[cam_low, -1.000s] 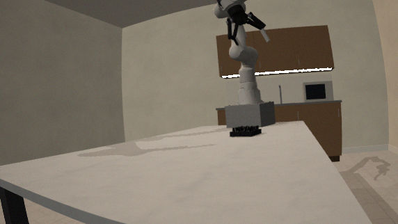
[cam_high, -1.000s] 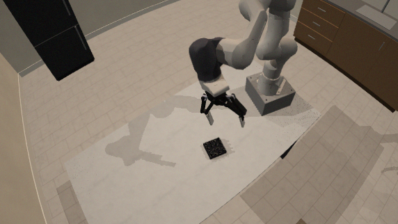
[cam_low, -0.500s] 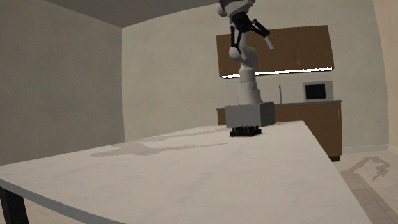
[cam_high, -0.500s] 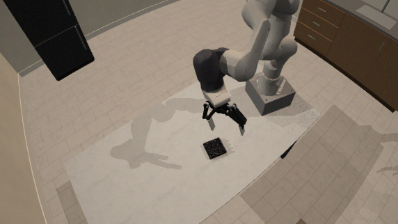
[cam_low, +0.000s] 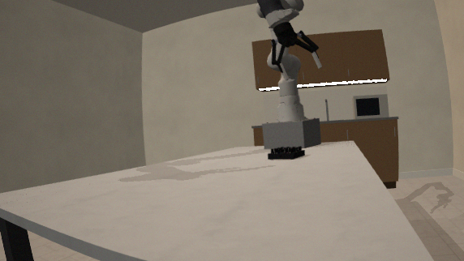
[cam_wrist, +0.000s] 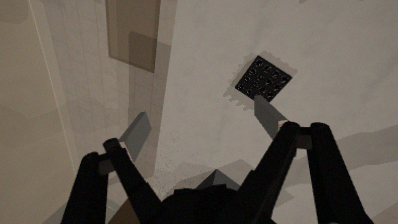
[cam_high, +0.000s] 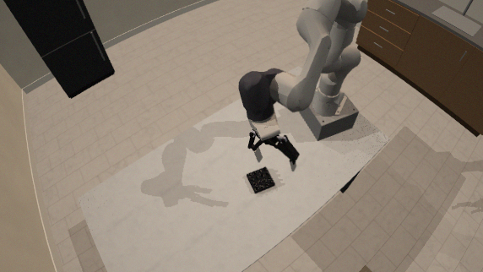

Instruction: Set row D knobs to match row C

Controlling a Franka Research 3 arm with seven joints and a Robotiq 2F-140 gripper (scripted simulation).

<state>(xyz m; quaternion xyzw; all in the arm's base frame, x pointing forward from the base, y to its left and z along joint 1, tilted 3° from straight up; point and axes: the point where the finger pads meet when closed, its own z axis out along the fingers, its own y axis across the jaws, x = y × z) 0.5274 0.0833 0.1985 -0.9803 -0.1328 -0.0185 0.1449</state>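
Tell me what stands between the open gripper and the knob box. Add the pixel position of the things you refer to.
Nothing stands between the gripper [cam_high: 274, 158] [cam_low: 301, 72] [cam_wrist: 202, 112] and the knob box [cam_high: 260, 180] [cam_low: 286, 154] [cam_wrist: 263, 79]: only air in the exterior view, where the gripper hangs well above the box.

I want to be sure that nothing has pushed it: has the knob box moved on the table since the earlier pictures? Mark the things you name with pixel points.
No. The knob box [cam_high: 260, 180] [cam_low: 286, 154] [cam_wrist: 263, 79] keeps its place relative to the grey mounting block [cam_high: 338, 127] [cam_low: 283, 134] in the top view.
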